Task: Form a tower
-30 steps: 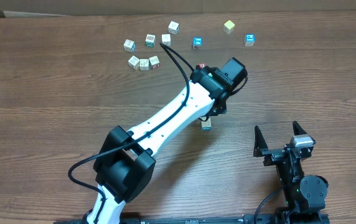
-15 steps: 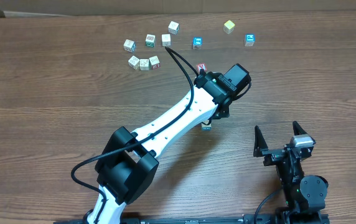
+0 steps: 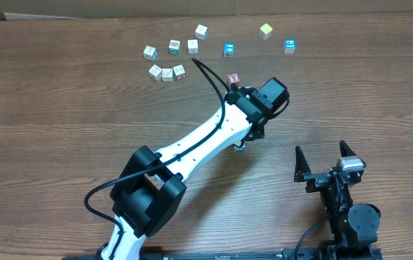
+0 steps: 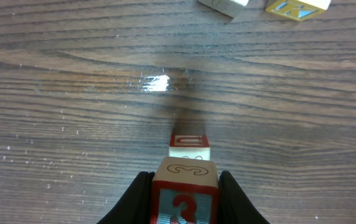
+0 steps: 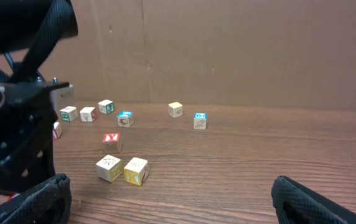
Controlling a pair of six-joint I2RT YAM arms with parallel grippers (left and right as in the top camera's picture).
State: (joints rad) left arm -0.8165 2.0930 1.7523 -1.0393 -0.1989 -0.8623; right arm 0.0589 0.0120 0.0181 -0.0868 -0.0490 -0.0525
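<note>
The left gripper [image 4: 185, 200] has swung slightly right, still clenched on a red-numbered cube [image 4: 185, 180], which now hovers just above the tower [image 4: 190, 148] on the desk [image 4: 72, 124]. Lowering it squarely looks next. The right gripper [image 3: 322, 156] rests released, jaws spread, well apart.

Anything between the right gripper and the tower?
No. Overhead shows only bare table between the open right gripper and the tower.

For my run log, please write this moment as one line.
left gripper: shut on red-marked cube | position: above tower | right gripper: open
</note>
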